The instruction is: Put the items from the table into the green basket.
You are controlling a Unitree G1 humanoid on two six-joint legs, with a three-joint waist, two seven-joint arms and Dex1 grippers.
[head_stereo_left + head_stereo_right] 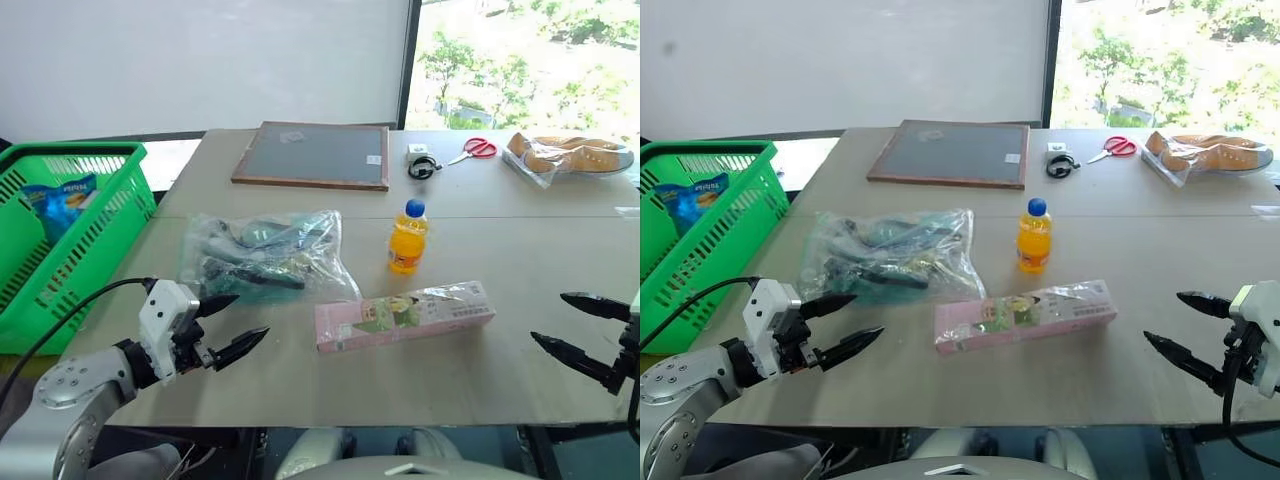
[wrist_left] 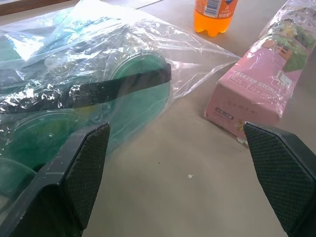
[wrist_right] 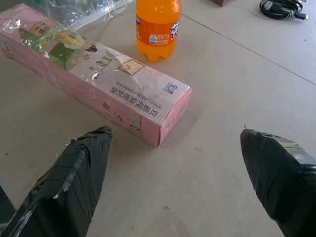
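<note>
On the light-tan table lie a long pink printed box, a small orange bottle with a blue cap standing behind it, and a crinkly clear bag of dark and green contents to their left. The green basket stands off the table's left edge with a blue packet inside. My left gripper hovers open near the front left, just short of the bag. At the front right, my right gripper hangs open, apart from the box's right end. Both are empty.
At the table's far side lie a framed dark board, a coiled black cable, red-handled scissors and a wrapped tan item. A seam crosses the tabletop behind the bottle.
</note>
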